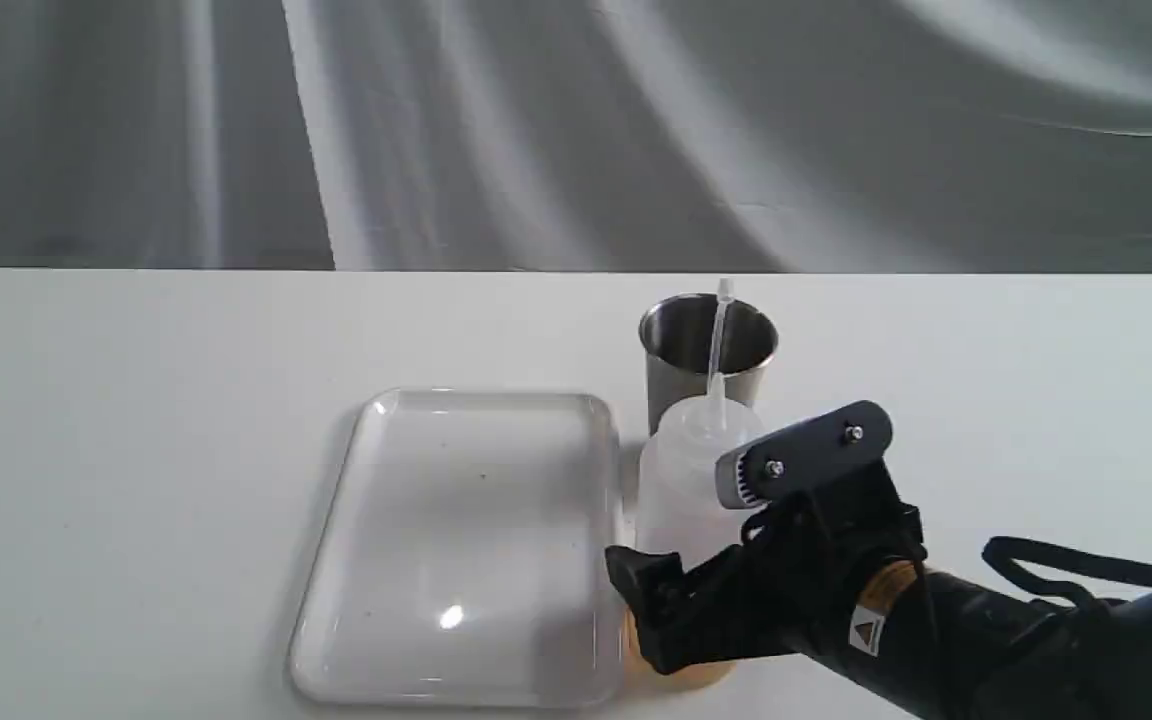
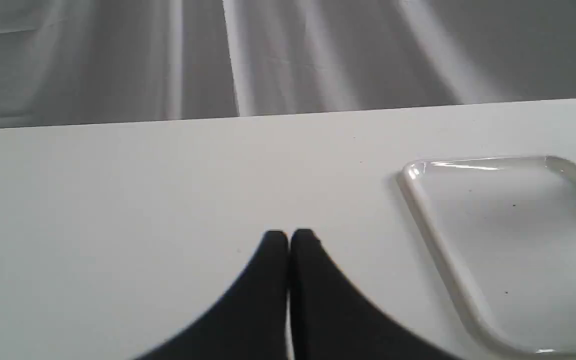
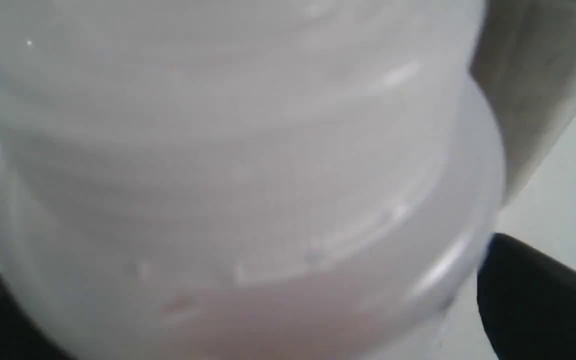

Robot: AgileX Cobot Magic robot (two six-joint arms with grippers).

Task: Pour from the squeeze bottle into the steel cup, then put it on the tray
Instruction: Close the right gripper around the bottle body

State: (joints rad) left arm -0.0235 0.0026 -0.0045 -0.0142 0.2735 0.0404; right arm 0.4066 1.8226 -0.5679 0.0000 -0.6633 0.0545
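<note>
The squeeze bottle [image 1: 678,475] stands upright on the table just right of the tray [image 1: 336,520], a little amber liquid showing at its base. Its thin nozzle [image 1: 717,340] rises in front of the steel cup [image 1: 671,375], which stands close behind it. My right gripper [image 1: 681,545] reaches in from the lower right, with its fingers wide open around the bottle's lower body. Up close, the bottle [image 3: 238,175] fills the space between the fingers [image 3: 533,295], and the cup [image 3: 533,75] shows beyond. My left gripper [image 2: 288,237] is shut and empty, above bare table beside the tray [image 2: 418,200].
The white table [image 1: 136,420] ends at a far edge against a grey draped backdrop [image 1: 576,120]. The right arm [image 1: 1036,640] and its black cable cross the lower right corner. The left arm does not show in the exterior view.
</note>
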